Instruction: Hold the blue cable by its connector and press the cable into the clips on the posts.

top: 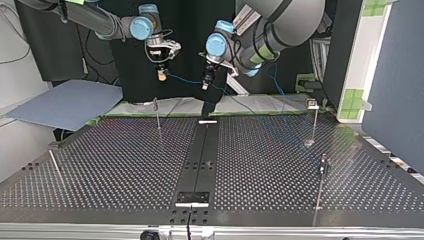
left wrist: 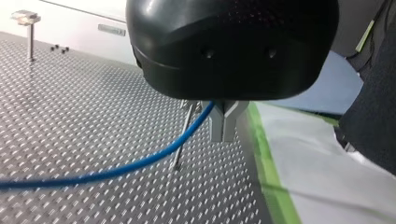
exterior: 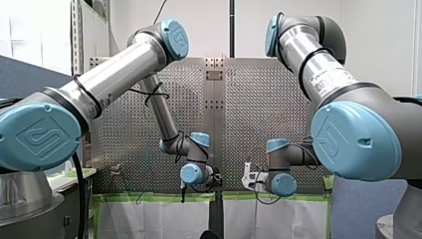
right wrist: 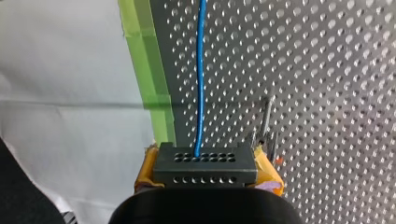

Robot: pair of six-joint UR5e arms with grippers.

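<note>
Seen from across the table (top: 125,165), robot's right gripper (top: 161,74) at far left, yellow pads clamped on the black connector (right wrist: 205,163), blue cable (top: 186,80) strung through the air rightward to left gripper (top: 205,84), fingers pinched on it, clip post (top: 313,120) standing further right.

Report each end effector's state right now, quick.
Left end effector: closed on the blue cable.
Right end effector: closed on the black connector at the cable's end.

Blue cable (right wrist: 201,93); black connector (right wrist: 205,170); green tape (right wrist: 145,56).
</note>
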